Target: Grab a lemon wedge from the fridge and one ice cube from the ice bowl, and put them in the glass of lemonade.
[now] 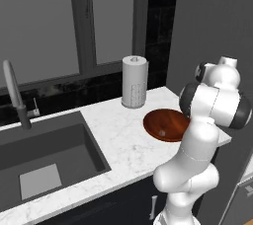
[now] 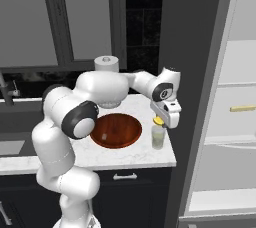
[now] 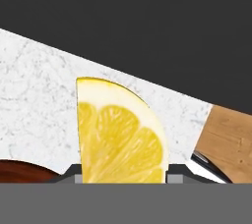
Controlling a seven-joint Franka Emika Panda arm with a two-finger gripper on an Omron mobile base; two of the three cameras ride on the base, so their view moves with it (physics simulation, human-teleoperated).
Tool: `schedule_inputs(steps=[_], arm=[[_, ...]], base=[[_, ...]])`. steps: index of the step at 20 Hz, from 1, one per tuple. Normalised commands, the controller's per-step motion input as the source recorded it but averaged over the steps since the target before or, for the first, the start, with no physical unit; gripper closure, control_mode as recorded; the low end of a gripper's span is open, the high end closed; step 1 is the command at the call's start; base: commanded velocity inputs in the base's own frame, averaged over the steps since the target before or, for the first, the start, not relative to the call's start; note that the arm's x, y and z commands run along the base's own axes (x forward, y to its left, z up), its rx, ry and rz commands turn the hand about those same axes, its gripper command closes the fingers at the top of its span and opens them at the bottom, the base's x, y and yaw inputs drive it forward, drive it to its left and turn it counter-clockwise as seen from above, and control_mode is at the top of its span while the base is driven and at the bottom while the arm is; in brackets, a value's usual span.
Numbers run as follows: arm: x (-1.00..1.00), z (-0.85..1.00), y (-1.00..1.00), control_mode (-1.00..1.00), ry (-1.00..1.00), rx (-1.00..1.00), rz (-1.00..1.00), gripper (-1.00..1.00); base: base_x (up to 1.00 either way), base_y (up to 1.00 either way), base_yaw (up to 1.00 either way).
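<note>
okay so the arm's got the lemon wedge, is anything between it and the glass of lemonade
Nothing visible is. The gripper holds the lemon wedge right above the open top of the glass of lemonade, with only air between them. The ice bowl sits off to the side on the counter.

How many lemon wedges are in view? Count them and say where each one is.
1: the lemon wedge is held in the hand, just above the glass of lemonade. More may be hidden in the fridge.

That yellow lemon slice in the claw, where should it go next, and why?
Probably straight down a little, then let go. The gripper is shut on the bright yellow lemon wedge, and in the right base view it hangs just above the small clear glass of pale lemonade beside the reddish-brown wooden bowl.
</note>
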Motion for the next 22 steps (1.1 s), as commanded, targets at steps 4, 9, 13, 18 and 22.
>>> schedule_inputs(steps=[4,9,13,18,22], arm=[[-0.32,-0.20,0.00,-1.00,-0.01,0.00,0.00,1.00],[-0.37,0.00,0.05,-1.00,-0.08,0.00,0.00,1.00],[0.00,0.13,0.24,-1.00,0.00,0.00,0.00,1.00],[0.16,0.09,0.12,-1.00,0.04,0.00,0.00,1.00],[0.24,0.00,0.06,-1.00,0.04,-0.03,-0.01,1.00]], base=[[0.00,0.00,0.00],[0.00,0.00,0.00],[0.00,0.00,0.00],[0.00,0.00,0.00],[0.00,0.00,0.00]])
